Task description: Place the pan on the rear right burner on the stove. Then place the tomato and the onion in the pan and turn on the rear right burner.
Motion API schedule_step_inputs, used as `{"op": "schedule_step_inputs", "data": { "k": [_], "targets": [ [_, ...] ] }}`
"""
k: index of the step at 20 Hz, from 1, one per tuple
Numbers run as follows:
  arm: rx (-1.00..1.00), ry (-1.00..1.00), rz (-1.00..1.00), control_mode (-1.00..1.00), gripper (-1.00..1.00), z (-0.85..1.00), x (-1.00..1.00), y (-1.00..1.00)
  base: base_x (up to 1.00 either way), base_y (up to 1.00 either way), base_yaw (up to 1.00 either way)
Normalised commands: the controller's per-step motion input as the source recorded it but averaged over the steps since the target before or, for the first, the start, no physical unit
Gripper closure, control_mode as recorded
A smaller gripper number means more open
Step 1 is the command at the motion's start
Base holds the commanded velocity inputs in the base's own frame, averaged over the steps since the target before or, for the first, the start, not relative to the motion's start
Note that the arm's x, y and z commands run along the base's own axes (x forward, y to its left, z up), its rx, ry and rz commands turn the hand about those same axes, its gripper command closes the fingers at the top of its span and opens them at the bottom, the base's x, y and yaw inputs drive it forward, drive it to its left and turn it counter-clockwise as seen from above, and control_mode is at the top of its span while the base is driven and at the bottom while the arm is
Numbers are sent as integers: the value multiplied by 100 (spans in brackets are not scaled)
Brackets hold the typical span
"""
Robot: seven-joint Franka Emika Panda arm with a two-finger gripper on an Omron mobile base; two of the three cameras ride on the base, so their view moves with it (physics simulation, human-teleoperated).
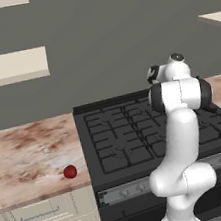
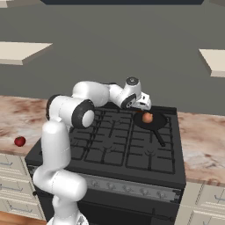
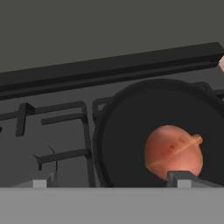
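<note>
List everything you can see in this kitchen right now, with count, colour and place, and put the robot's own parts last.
stove: one, black, between the counters
pan: one, black, on the rear right burner
onion: one, orange-tan, in the pan
tomato: one, red, on the counter left of the stove
counter: marbled pink-brown, both sides of the stove
shelves: pale, on the grey wall
arm: one, white
end effector: one, open, just above the pan's rear left edge
</note>
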Motion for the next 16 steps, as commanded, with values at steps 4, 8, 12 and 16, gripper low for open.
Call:
{"op": "schedule_step_inputs", "data": {
  "k": [4, 8, 12, 16],
  "targets": [
    [0, 0, 0, -100, -100, 0, -16, 47, 0, 0, 0],
    [0, 2, 0, -100, -100, 10, -24, 54, 0, 0, 0],
    [0, 3, 0, -100, -100, 6, -25, 59, 0, 0, 0],
    [0, 4, 0, -100, -100, 4, -20, 56, 0, 0, 0]
  ]
}}
